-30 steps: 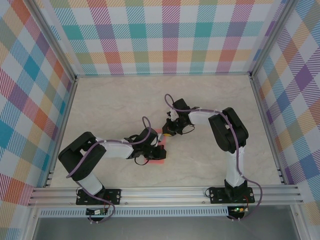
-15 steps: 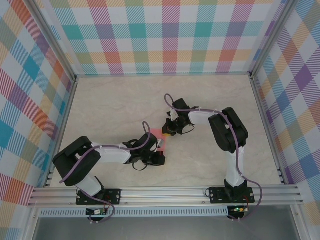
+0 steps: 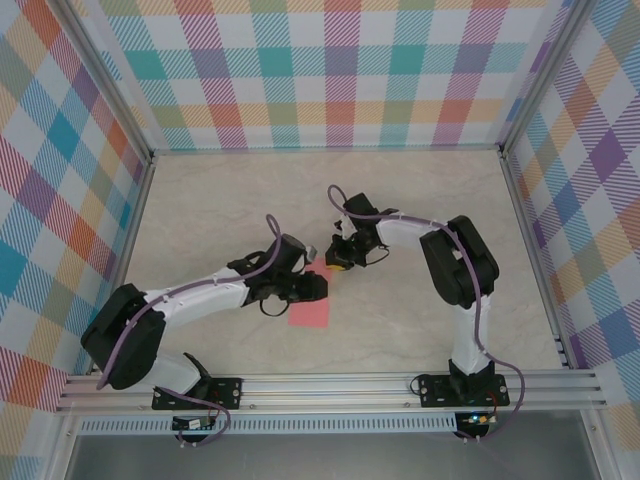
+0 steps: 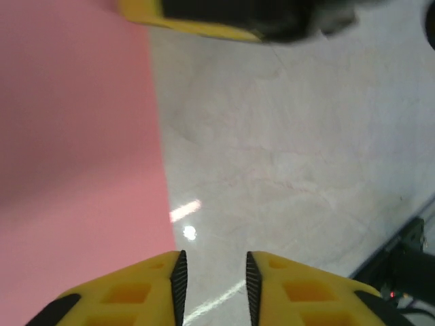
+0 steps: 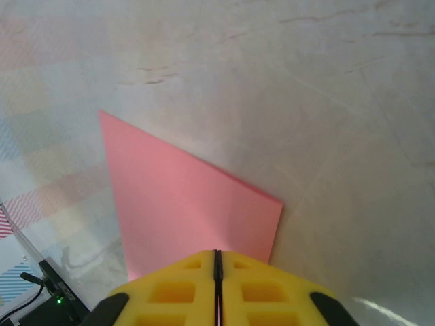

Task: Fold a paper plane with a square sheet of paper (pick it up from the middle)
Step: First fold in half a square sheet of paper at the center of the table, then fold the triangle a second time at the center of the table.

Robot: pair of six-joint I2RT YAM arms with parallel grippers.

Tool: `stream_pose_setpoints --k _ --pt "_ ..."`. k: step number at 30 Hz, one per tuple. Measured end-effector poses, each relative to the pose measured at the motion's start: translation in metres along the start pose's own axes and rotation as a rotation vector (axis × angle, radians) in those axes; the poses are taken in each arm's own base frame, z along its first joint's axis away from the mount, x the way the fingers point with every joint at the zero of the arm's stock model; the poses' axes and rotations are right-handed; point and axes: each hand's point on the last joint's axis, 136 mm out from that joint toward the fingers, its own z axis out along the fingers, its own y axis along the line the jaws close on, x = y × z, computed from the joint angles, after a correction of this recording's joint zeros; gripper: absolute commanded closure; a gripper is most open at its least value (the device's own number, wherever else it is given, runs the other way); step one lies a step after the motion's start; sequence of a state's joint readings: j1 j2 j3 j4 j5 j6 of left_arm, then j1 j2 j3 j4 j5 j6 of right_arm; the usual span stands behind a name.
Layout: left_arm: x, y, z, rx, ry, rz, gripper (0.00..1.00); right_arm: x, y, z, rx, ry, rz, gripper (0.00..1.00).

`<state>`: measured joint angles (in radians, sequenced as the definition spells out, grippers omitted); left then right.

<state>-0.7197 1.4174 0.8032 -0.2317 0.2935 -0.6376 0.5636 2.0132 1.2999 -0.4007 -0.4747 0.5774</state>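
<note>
Pale marbled table [image 3: 430,200], pink square sheet of paper [image 3: 311,312]

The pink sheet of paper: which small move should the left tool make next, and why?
Probably slide the left tool sideways onto the pink sheet of paper. It stands open over bare table beside the sheet's edge, while the right tool looks shut on its far end.
</note>
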Motion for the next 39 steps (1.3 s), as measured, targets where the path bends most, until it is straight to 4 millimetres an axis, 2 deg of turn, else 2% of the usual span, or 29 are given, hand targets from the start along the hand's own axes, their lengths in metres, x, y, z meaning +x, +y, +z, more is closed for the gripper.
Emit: stream_pose_setpoints --k 5,7,11,17,21,28,39 --pt "-0.029 0.057 -0.032 -0.148 -0.104 -0.176 0.34 0.006 0.030 -0.025 0.071 -0.078 -0.103 0.48" --pt "-0.033 0.076 -0.044 -0.196 -0.134 -0.238 0.24 0.015 0.042 -0.028 0.120 -0.098 -0.146 0.40" --pt "-0.036 0.114 -0.064 -0.290 -0.183 -0.362 0.11 0.042 0.056 -0.020 0.257 -0.103 -0.236 0.25" --pt "-0.024 0.160 -0.075 -0.380 -0.183 -0.518 0.03 0.084 0.067 -0.002 0.431 -0.064 -0.351 0.16" --pt "-0.021 0.173 -0.077 -0.403 -0.182 -0.571 0.00 0.102 0.066 0.017 0.500 -0.019 -0.380 0.13" --pt "-0.018 0.183 -0.076 -0.418 -0.177 -0.611 0.00 0.123 0.058 0.048 0.574 0.059 -0.392 0.09" --pt "-0.017 0.184 -0.076 -0.415 -0.173 -0.616 0.00 0.129 0.046 0.059 0.632 0.085 -0.365 0.08"
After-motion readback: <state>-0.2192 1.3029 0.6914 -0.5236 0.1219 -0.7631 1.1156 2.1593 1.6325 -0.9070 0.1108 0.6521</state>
